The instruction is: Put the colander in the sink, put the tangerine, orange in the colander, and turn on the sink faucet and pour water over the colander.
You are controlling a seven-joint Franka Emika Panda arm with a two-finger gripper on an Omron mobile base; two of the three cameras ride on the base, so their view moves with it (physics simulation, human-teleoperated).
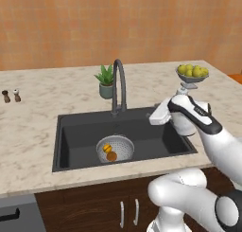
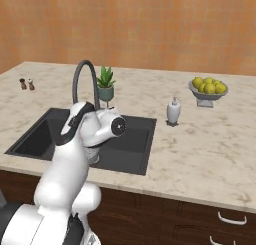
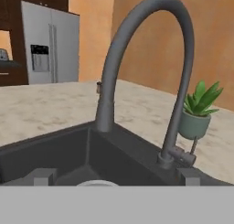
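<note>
The robot's two-finger hand (image 3: 116,176) is spread wide and holds nothing. In the hand view its two grey fingertips (image 3: 42,176) rise at the bottom, one on each side, above the far part of the large dark grey rectangular sink (image 1: 156,136). In the left base view the hand (image 1: 158,116) hangs over the right rear of the basin, level with the base of the tap and apart from it.

Straight ahead of the hand stands the tall dark grey gooseneck sink faucet (image 3: 137,58), its arched spout curving high and its small side lever (image 3: 184,155) sticking out near the foot. No stream shows at the spout.

Down in the basin, left of the hand, sits the round grey perforated metal colander (image 1: 120,146), upright on the sink floor. Two orange fruits (image 1: 109,152) lie inside it, touching each other; which is the tangerine and which the orange I cannot tell.

Behind the faucet, on the pale marbled stone desk (image 1: 33,131), stands a small green spiky plant in a grey-green pot (image 1: 106,82). Farther right are a white soap dispenser (image 2: 173,110) and a grey footed bowl of yellow-green fruit (image 2: 208,89). Far left, two small shakers (image 1: 11,95) stand side by side.
</note>
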